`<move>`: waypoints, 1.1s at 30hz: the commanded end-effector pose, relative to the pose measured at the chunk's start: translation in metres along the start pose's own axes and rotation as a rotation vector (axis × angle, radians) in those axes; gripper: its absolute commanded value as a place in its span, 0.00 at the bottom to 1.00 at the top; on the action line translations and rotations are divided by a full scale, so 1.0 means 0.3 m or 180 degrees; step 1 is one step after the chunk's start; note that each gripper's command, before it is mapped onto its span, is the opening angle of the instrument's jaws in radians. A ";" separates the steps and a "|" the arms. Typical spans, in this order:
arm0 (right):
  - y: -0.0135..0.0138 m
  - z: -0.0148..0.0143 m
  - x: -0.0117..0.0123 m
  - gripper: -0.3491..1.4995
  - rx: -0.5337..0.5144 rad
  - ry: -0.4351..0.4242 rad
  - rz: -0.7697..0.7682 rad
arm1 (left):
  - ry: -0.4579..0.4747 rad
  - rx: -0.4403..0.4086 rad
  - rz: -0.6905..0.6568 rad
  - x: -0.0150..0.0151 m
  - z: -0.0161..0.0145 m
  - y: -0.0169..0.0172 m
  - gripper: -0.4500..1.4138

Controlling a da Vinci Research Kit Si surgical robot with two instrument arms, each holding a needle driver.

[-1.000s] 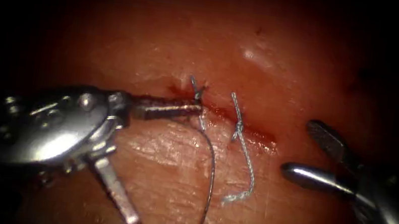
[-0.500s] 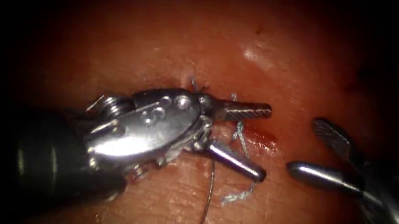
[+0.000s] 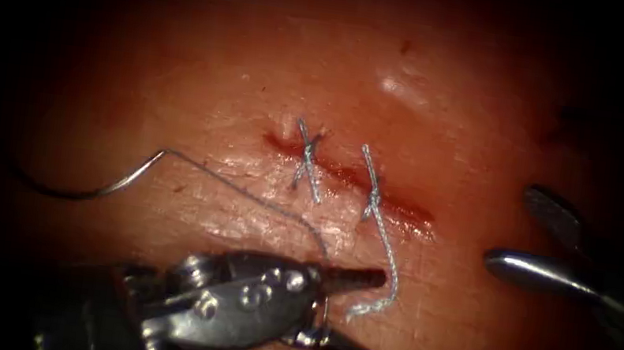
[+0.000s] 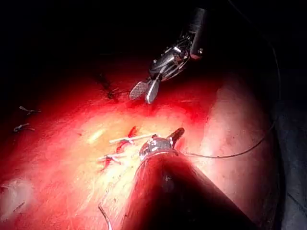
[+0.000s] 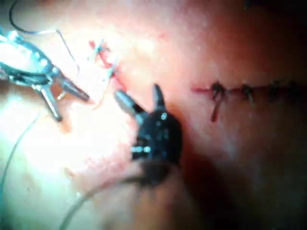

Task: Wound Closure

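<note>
Both end effectors open, empty, needle [image 3: 80,185] lying free on tissue [image 3: 261,73]

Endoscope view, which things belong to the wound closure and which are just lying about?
Job: tissue with its cut; needle lying free left of the cut; thread; left tool and right tool, both open, holding nothing.
Lying about: cut thread ends.

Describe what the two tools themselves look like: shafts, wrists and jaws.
The left arm's tool has a dark shaft, a shiny silver wrist with round rivets and a stamped number, and two slim ridged jaws that narrow to blunt tips. The right arm's tool has silver jaws with smooth, polished backs and cross-hatched gripping faces; in its own wrist view the wrist behind the jaws looks dark.
</note>
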 end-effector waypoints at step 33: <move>-0.0041 0.0084 -0.0023 0.73 0.0054 -0.0013 -0.0021 | -0.0633 0.0368 0.0557 -0.008 0.003 -0.007 0.00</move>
